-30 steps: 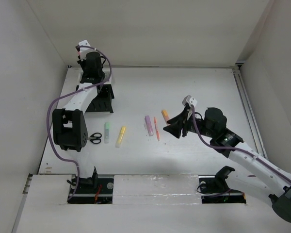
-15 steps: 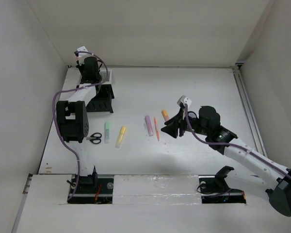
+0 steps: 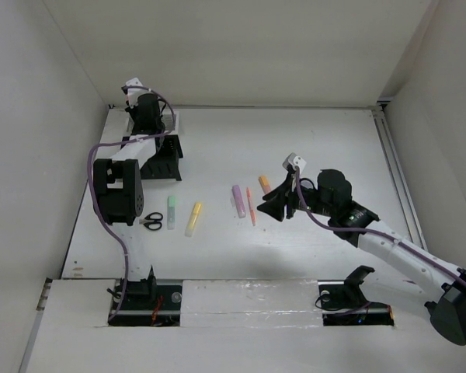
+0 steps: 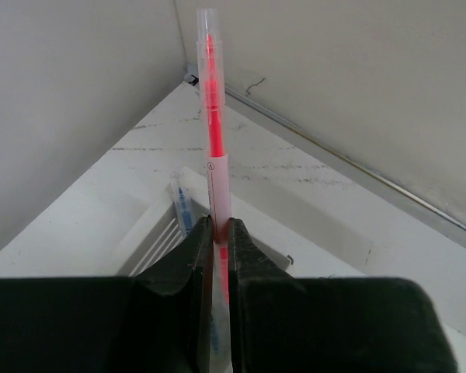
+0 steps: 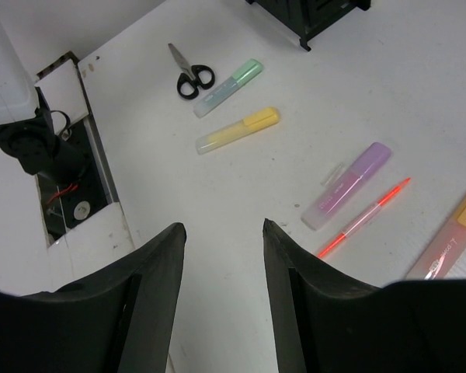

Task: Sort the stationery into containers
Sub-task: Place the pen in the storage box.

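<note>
My left gripper (image 4: 220,229) is shut on a thin red pen (image 4: 215,140), held upright at the far left corner (image 3: 144,115) over the white mesh organiser (image 4: 151,233), where a blue pen (image 4: 182,210) stands. The black organiser (image 3: 161,159) is just nearer. My right gripper (image 5: 221,229) is open and empty, hovering (image 3: 273,203) right of an orange-red pen (image 3: 250,206), a purple marker (image 3: 238,200) and an orange marker (image 3: 264,184). A yellow marker (image 3: 193,218), a green marker (image 3: 171,210) and black-handled scissors (image 3: 151,221) lie further left. The round greyish piece is just right of the left arm's base.
White walls close in the table on the left, back and right. The arm bases (image 3: 144,299) sit on a raised strip at the near edge. The left arm's elbow (image 3: 116,190) hangs beside the scissors.
My right gripper has come down slightly. My left wrist has shifted slightly at the far corner, still holding the red pen.
</note>
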Robot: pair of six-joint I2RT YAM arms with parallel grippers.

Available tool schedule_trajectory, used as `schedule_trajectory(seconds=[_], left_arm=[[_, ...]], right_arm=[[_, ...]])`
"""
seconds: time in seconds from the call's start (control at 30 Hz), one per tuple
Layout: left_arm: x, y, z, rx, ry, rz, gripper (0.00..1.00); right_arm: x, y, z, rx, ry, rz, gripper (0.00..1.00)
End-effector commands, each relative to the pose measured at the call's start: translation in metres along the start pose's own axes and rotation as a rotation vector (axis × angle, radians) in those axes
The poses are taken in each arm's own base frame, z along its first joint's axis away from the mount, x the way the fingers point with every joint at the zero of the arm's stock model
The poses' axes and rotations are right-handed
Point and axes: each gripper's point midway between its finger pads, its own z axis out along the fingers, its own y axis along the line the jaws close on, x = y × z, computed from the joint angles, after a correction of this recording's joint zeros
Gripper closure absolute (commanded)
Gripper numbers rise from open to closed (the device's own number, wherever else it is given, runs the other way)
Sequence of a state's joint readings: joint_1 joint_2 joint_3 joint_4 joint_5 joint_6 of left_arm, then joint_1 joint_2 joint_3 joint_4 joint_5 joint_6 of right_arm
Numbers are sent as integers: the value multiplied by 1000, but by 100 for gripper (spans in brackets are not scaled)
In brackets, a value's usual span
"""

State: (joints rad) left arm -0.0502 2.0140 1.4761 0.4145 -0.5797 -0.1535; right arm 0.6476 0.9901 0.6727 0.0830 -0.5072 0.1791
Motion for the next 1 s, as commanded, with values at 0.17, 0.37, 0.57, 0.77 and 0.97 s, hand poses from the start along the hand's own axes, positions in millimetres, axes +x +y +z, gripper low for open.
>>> schedule_trajectory(seconds=[0.17, 0.37, 0.57, 0.77, 0.97], left_arm=[[-13, -4, -7, 9, -31, -70, 100], [-3, -5, -14, -2, -18, -75, 100], [8, 0, -20, -33, 0, -74, 100], [11, -3, -24, -26, 9, -87, 100], [6, -1, -24, -52, 13, -98, 100]], right_arm=[[-19, 6, -2, -30, -71, -56, 49], [-22, 7, -4, -31, -78, -61, 49], [-15, 7, -5, -30, -70, -47, 49], [-20, 10, -8, -33, -86, -56, 49], [-16, 7, -8, -23, -80, -51, 49]])
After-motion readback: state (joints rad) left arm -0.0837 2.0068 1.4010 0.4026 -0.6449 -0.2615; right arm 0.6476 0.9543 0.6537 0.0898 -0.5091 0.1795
